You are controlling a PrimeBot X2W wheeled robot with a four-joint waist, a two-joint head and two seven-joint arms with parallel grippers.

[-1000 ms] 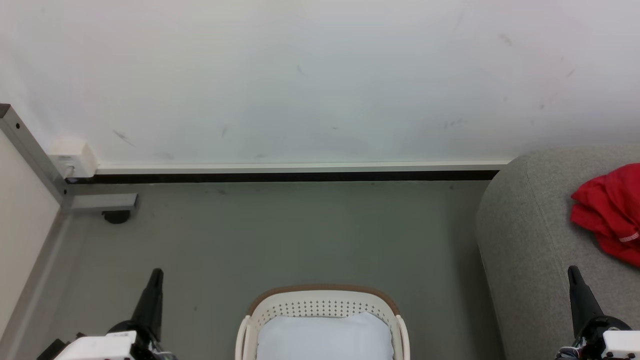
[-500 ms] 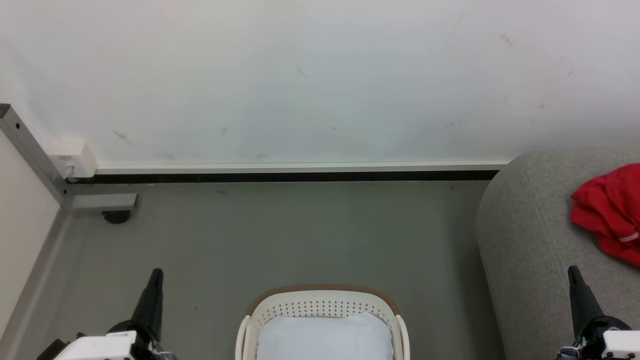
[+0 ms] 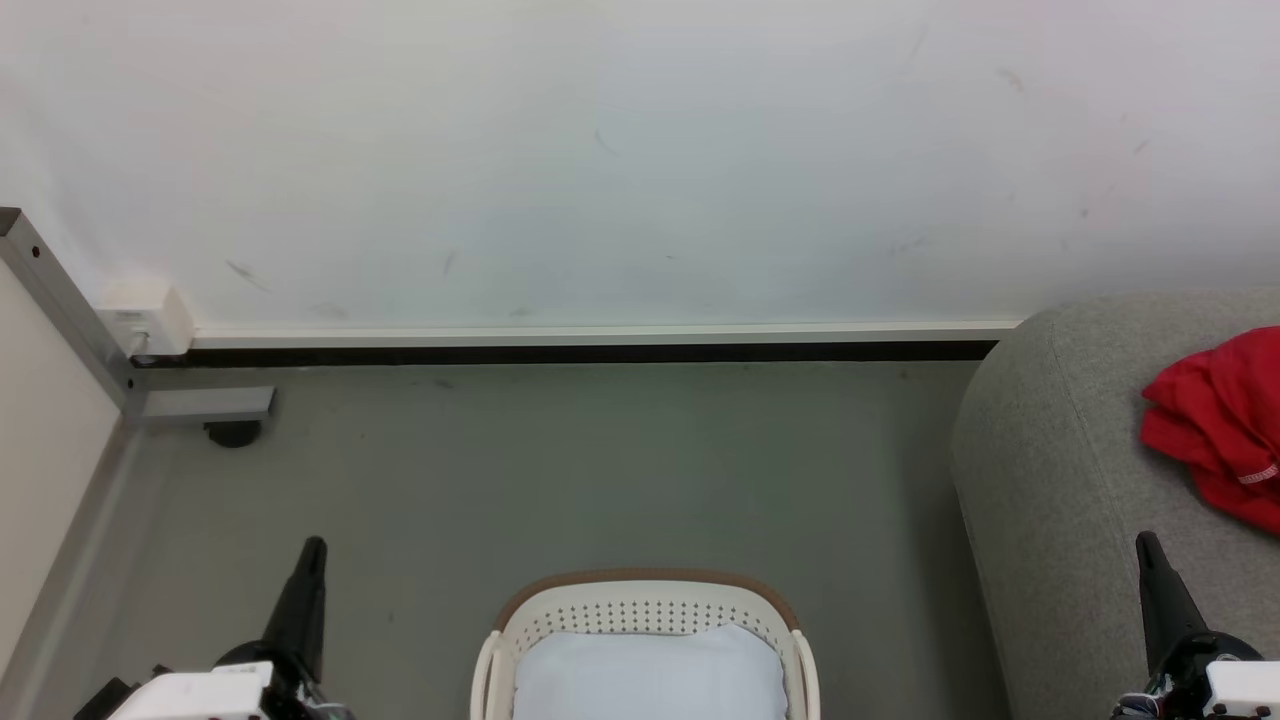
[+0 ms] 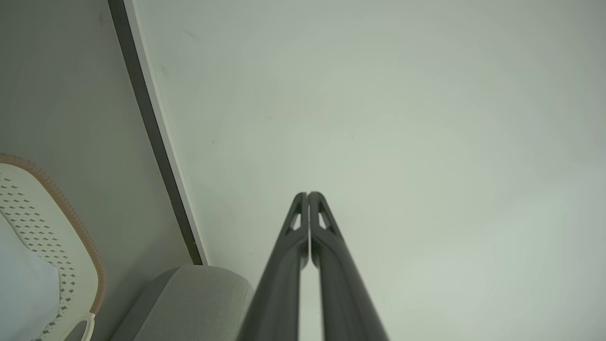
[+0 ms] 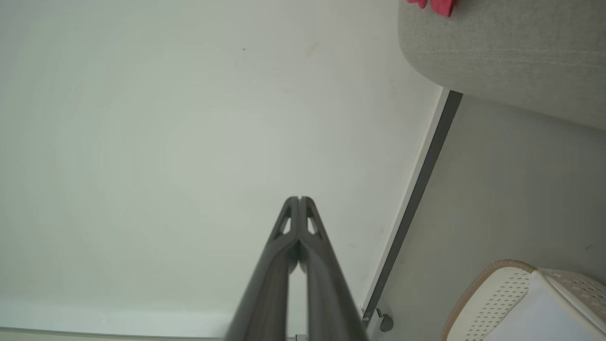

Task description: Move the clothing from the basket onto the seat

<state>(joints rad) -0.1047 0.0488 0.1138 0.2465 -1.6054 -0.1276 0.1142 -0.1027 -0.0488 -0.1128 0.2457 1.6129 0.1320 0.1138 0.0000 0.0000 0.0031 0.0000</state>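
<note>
Seat [image 3: 1060, 470] — one garment [image 3: 1215, 425]; floor [image 3: 600, 470] — one basket [image 3: 645, 603]

Red clothing [image 3: 1222, 430], grey seat [image 3: 1060, 480], white hole-dotted basket [image 3: 640, 612] with brown rim.

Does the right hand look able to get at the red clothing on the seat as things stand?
Probably yes: nothing stands between the shut right hand and the clothing lying on the seat.

The grey floor [image 3: 600, 470] carries the white basket [image 3: 645, 600] at its near edge and, to the right, the grey seat [image 3: 1060, 450] against the wall. Red clothing [image 3: 1215, 420] lies crumpled on the seat; pale padding [image 3: 650, 675] lies in the basket.
</note>
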